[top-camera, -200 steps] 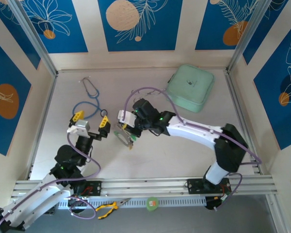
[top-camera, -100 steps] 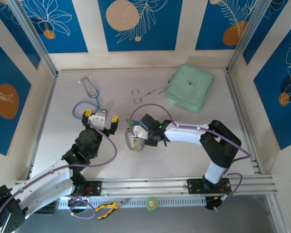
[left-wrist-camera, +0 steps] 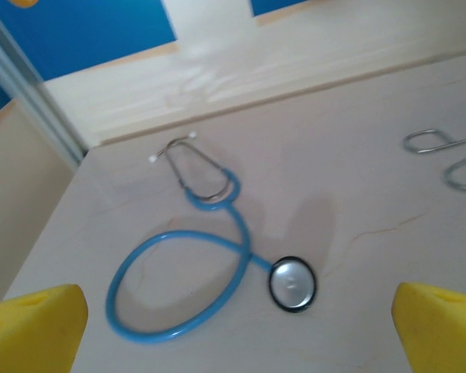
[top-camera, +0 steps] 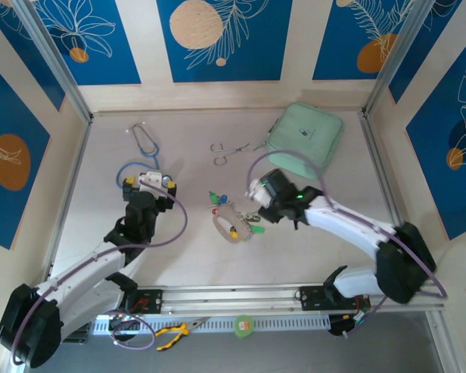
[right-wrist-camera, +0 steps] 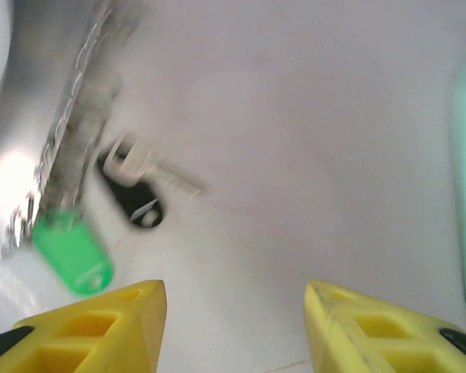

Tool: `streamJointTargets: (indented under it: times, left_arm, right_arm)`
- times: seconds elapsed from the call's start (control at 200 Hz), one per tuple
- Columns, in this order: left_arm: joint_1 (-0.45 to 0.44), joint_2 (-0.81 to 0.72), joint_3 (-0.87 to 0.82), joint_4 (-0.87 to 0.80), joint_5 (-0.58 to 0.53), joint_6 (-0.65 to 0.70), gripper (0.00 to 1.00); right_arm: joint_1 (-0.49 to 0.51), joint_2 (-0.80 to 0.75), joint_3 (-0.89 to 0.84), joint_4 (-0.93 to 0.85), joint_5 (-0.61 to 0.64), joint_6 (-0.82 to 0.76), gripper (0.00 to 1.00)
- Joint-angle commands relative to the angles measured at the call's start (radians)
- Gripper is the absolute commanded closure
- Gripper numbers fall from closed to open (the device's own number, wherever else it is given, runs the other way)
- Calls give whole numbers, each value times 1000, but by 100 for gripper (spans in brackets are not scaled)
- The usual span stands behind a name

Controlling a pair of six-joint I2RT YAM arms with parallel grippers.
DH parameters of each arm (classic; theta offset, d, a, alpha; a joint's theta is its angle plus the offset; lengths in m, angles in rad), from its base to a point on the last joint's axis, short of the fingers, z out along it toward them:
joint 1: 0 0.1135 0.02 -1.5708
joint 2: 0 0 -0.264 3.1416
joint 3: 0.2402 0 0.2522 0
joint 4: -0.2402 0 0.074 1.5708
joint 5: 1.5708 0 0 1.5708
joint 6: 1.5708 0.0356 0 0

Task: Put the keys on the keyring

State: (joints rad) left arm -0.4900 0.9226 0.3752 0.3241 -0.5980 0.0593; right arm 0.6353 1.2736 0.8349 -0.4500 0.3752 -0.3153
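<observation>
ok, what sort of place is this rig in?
Looks like a purpose-built robot test cell, not a real clinic: pale tabletop boxed in by aluminium extrusion rails and blue leaf-patterned wall panels, with staged props, a blue-tubed stethoscope and steel scissor-like forceps.

Before you, a blue stethoscope (top-camera: 147,148) lies near the table's (top-camera: 287,256) far-left corner. Steel forceps (top-camera: 237,147) sit mid far edge, just beside a mint-green case (top-camera: 304,140). Yellow-handled pliers (top-camera: 173,334) rest beyond the near edge.
</observation>
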Motion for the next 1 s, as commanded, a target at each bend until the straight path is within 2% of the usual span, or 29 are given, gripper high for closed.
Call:
streamJointTargets:
  times: [0.0, 0.1, 0.19, 0.235, 0.325, 0.42, 0.495, 0.555, 0.615, 0.665, 0.73, 0.755, 0.785, 0.8, 0.85, 0.9, 0.945, 0.995]
  left_arm:
    - [83, 70, -8, 99, 54, 2, 1]
    - [152, 170, -66, 293, 114, 10, 1]
    - [200, 319, -87, 434, 177, 17, 1]
    - [213, 388, -88, 520, 176, 39, 1]
    - [232, 467, -67, 592, 219, 86, 1]
    - [297, 595, -69, 734, 291, 65, 1]
    - [363, 614, -69, 707, 388, 1, 1]
    - [378, 664, -66, 789, 403, -1, 1]
    - [394, 627, -20, 630, 432, -24, 1]
    - [399, 648, -4, 633, 427, -26, 1]
    - [404, 642, -9, 628, 430, -35, 0]
    - [403, 646, -12, 643, 421, -33, 0]
    - [404, 642, -15, 640, 405, -42, 0]
    - [404, 641, -18, 640, 398, -47, 0]
    - [404, 644, -40, 690, 368, -51, 0]
    - [391, 640, -85, 766, 360, -40, 0]
    - [389, 654, -113, 849, 393, -24, 0]
    - [389, 647, -114, 843, 427, -17, 0]
  right_arm:
    - [-155, -138, -121, 253, -220, 271, 49]
    - [-317, -190, -261, 501, -139, 366, 47]
    - [-453, -191, -368, 702, -182, 379, 48]
    - [-483, -175, -432, 832, -187, 357, 47]
    - [-513, -109, -527, 1065, -246, 314, 46]
    - [-534, -1, -582, 1308, -343, 301, 46]
    - [-536, 55, -556, 1341, -367, 262, 46]
    - [-560, 100, -530, 1308, -446, 257, 48]
    - [-586, 130, -559, 1396, -467, 280, 45]
    - [-630, 174, -584, 1476, -505, 316, 45]
    - [-634, 280, -560, 1584, -478, 352, 43]
    - [-635, 259, -526, 1504, -460, 356, 43]
    - [-638, 222, -460, 1303, -437, 355, 43]
    - [-640, 230, -439, 1259, -429, 361, 43]
    - [-664, 272, -438, 1337, -418, 417, 42]
    - [-683, 241, -425, 1247, -419, 426, 40]
    - [-677, 263, -437, 1318, -412, 431, 40]
    - [-674, 244, -423, 1254, -405, 421, 39]
